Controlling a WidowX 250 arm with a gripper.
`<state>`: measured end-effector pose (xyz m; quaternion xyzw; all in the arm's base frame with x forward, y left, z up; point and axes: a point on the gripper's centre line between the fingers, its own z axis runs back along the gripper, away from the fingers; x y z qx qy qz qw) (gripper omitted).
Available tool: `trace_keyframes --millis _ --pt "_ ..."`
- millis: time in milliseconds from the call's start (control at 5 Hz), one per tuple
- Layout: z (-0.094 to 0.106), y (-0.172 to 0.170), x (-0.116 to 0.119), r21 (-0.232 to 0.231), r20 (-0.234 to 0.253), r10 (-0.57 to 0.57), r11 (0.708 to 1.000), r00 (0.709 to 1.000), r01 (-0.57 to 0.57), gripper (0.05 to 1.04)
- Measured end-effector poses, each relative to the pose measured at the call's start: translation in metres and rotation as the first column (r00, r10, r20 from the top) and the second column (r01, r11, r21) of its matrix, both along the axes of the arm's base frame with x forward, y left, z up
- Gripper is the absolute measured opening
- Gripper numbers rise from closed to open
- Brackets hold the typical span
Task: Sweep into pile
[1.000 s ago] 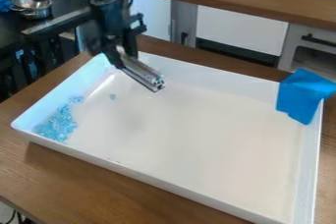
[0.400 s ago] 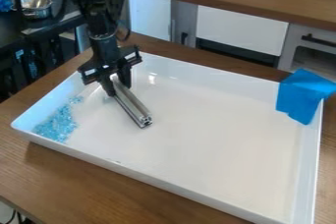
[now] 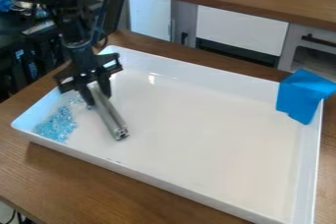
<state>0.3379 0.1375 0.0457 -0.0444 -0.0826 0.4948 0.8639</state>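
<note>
Bar (image 3: 111, 119) in end effector (image 3: 98, 97), blue pieces (image 3: 56, 126) near.

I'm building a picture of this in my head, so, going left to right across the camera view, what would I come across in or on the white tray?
Main heap of light-blue bits → silver bar → blue sheet over the tray's corner.

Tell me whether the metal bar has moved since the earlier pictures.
Yes. Judged against the white tray, the metal bar has moved left in the picture and nearer the camera, toward the blue bits.
</note>
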Motion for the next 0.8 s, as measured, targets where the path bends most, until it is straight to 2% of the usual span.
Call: trace_keyframes --millis 200,400,600,800 --pt "0.0 -0.001 -0.022 -0.012 -0.019 -0.046 0.999 0.999 0.046 0.37" --pt "0.001 0.0 -0.043 0.0 -0.012 -0.079 0.997 0.997 0.079 0.37" --pt "0.007 -0.005 -0.042 -0.014 0.013 -0.091 0.996 0.996 0.091 0.37" --pt "0.022 -0.028 -0.017 -0.047 0.083 -0.142 0.988 0.986 0.146 0.37"
